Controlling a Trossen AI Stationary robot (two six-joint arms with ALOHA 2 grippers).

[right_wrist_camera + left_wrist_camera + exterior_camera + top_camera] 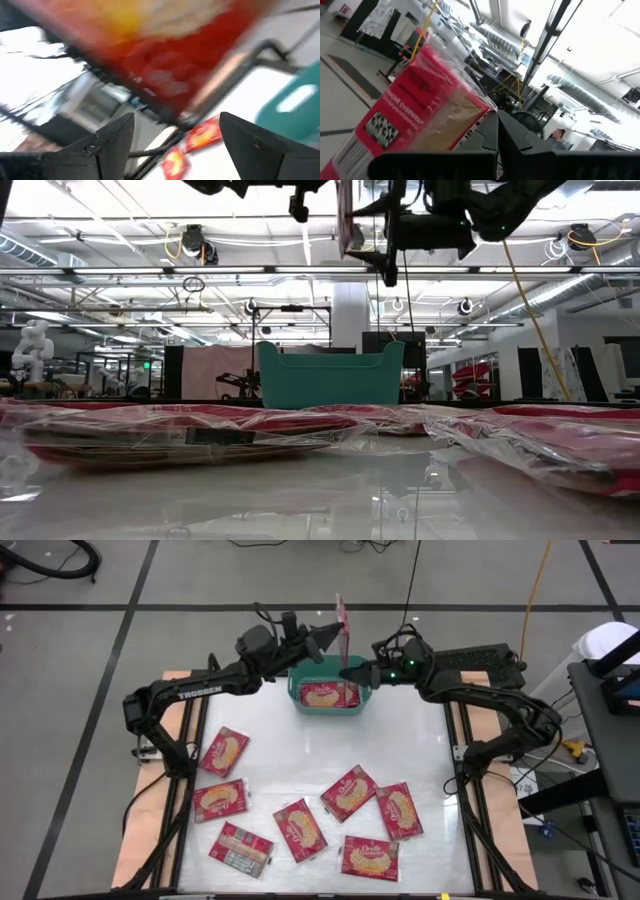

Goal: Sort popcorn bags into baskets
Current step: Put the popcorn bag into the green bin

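Observation:
One popcorn bag (341, 625) stands on edge in the air over the far rim of the teal basket (298, 700). My left gripper (330, 640) is shut on it. In the left wrist view the bag (420, 105) shows its printed mainly red back. My right gripper (356, 671) hovers open just right of the bag, over the basket. Its two fingers stand wide apart in the right wrist view, with the bag (165, 45) ahead of them and nothing between them. Bags lie flat inside the basket, and several more popcorn bags (300, 829) lie on the white table. My left gripper pinches an edge of the bag near a corner (482, 112) between its two fingers (490, 132). The fingers come from the table's left, about level and tipped slightly up. The bag is lifted clear and stands upright above the basket, reaching away past the fingertips.
Loose bags are spread over the near half of the table (430, 750), one of them back-up (241, 847). The basket (330, 375) sits at the far middle. Both arms meet above it. Bare table lies between the basket and the loose bags.

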